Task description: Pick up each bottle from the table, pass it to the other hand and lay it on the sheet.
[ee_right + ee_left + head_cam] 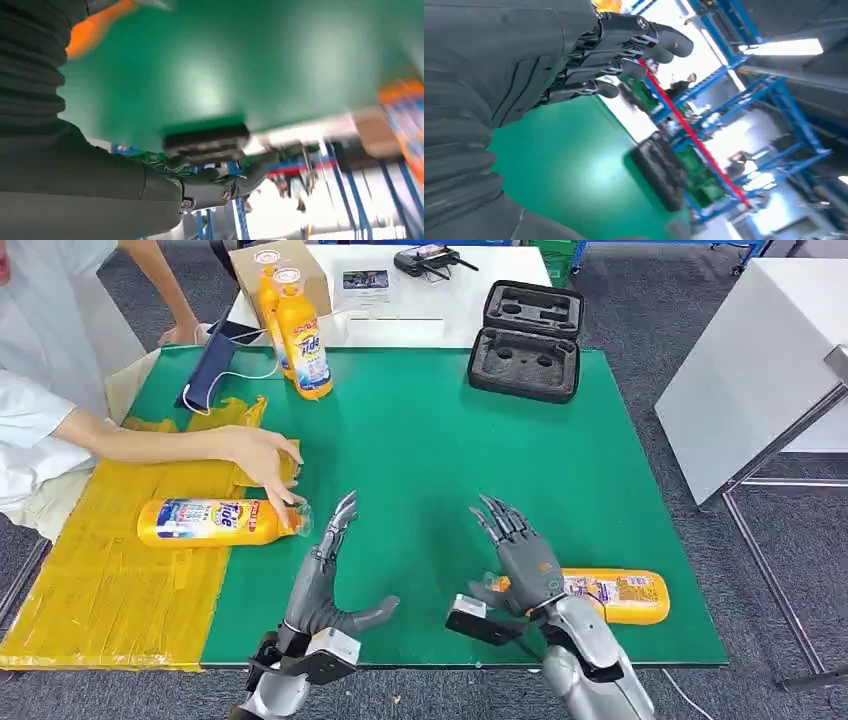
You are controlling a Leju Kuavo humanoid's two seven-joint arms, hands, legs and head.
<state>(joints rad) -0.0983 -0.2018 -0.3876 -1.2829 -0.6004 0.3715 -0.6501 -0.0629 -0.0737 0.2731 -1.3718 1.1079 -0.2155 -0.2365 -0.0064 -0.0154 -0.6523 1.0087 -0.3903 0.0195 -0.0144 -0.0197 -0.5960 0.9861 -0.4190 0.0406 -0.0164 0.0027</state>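
glossy orange bottle (212, 522) on crinkled yellow sheet (110, 580).

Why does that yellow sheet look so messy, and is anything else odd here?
The yellow plastic sheet is crumpled and bunched at its far end, where a person's hand touches the orange detergent bottle lying on it. Nothing looks spilled.

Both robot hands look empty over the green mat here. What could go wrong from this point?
1. A person's hand rests at the cap end of the bottle on the yellow sheet, right beside the left hand; any move by that hand might strike it.
2. The bottle lying by the right hand sits near the green mat's front edge and may roll off if nudged.
3. The right hand partly hides that bottle from the head view, so a grasp may be misjudged.
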